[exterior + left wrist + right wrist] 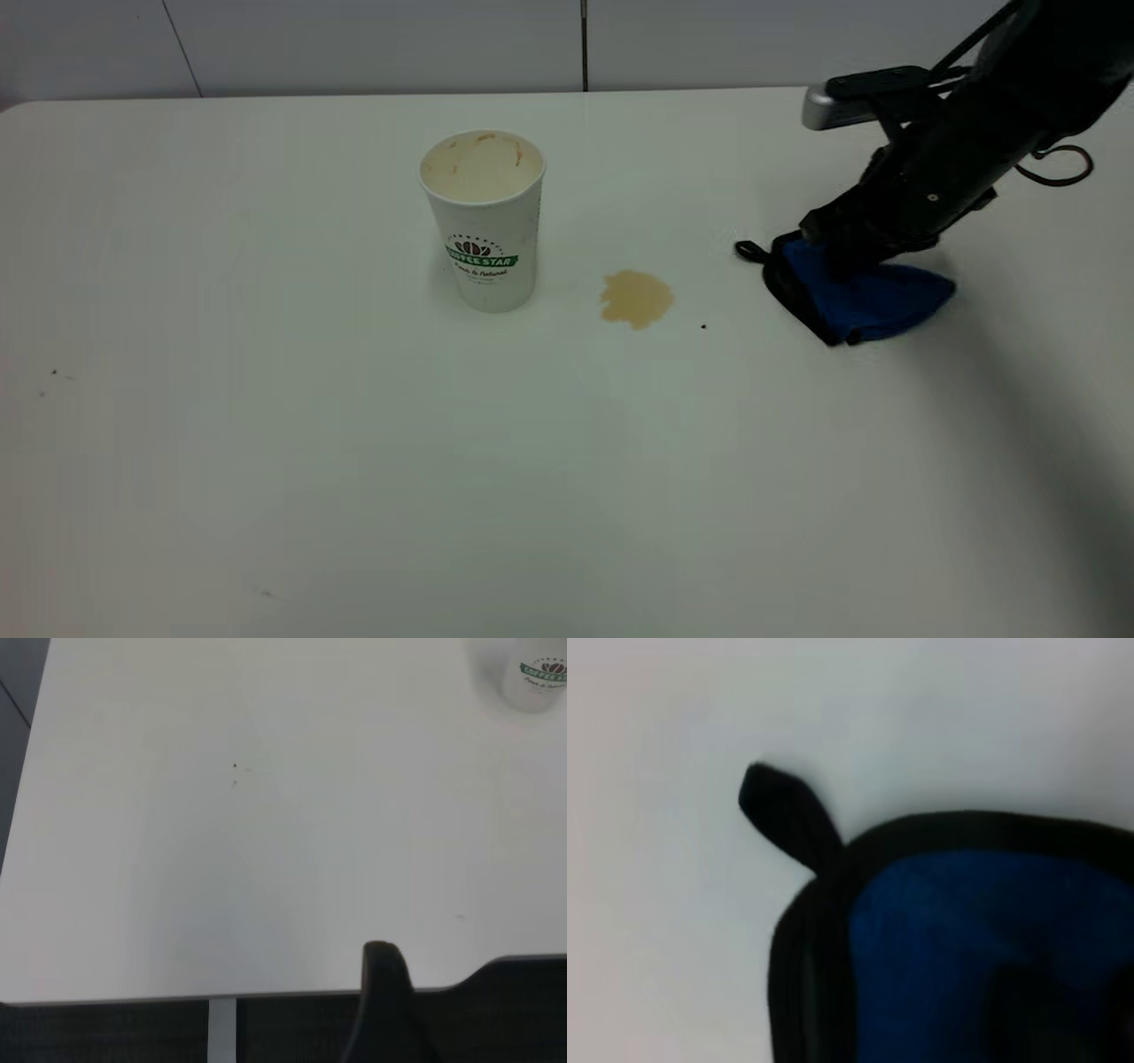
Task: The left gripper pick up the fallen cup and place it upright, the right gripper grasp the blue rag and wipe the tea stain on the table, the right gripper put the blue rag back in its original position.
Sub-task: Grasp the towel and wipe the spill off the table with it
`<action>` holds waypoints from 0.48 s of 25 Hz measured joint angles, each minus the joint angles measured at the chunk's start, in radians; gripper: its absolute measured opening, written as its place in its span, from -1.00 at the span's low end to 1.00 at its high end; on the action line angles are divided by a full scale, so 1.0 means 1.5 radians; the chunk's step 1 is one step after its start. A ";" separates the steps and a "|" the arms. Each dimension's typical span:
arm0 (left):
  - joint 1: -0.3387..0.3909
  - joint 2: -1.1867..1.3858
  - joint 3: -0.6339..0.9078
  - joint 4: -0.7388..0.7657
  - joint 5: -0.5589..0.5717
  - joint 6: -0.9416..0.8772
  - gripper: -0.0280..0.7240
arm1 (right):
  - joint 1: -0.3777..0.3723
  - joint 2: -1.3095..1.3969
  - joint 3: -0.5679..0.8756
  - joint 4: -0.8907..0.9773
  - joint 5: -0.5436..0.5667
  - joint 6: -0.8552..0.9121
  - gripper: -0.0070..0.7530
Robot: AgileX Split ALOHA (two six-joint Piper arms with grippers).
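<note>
The cup (483,230) stands upright on the table (354,461), mouth up, logo facing the camera; its lower part also shows in the left wrist view (539,678). The tea stain (635,299) lies to the right of the cup, apart from it. The blue rag (873,301) lies bunched to the right of the stain, with its black loop (749,252) pointing at the stain. My right gripper (842,257) is down on the rag and shut on it; the rag (966,939) fills the lower right of the right wrist view. My left gripper (390,1010) is off the exterior view, back over the table's edge.
A few tiny dark specks lie on the table, one (703,326) just right of the stain and others (53,372) at the far left. A wall runs behind the table's far edge.
</note>
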 joint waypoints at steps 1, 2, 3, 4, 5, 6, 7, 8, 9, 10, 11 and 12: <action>0.000 0.000 0.000 0.000 0.000 0.000 0.51 | 0.013 0.005 -0.009 0.001 -0.001 -0.001 -0.78; 0.000 0.000 0.000 0.000 0.000 0.000 0.51 | 0.026 0.009 -0.019 0.002 -0.002 -0.001 -0.81; 0.000 0.000 0.000 0.000 0.000 0.000 0.51 | 0.041 0.013 -0.031 0.002 -0.002 -0.001 -0.81; 0.000 0.000 0.000 0.000 0.000 0.000 0.51 | 0.053 0.019 -0.045 0.004 -0.001 -0.002 -0.81; 0.000 0.000 0.000 0.000 0.000 0.000 0.51 | 0.067 0.024 -0.061 0.004 0.002 -0.003 -0.81; 0.000 0.000 0.000 0.000 0.000 0.000 0.51 | 0.082 0.031 -0.075 0.004 0.006 -0.003 -0.81; 0.000 0.000 0.000 0.000 0.000 0.000 0.51 | 0.093 0.038 -0.091 0.004 0.010 -0.003 -0.81; 0.000 0.000 0.000 0.000 0.000 0.000 0.51 | 0.106 0.045 -0.108 0.004 0.013 -0.003 -0.81; 0.000 0.000 0.000 0.000 0.000 0.000 0.51 | 0.118 0.051 -0.121 0.004 0.017 -0.003 -0.81; 0.000 0.000 0.000 0.000 0.000 0.000 0.51 | 0.129 0.058 -0.137 0.004 0.023 -0.004 -0.81; 0.000 0.000 0.000 0.000 0.000 0.000 0.51 | 0.138 0.065 -0.152 0.004 0.030 -0.004 -0.81; 0.000 0.000 0.000 0.000 0.000 0.000 0.51 | 0.148 0.070 -0.165 0.004 0.039 -0.004 -0.81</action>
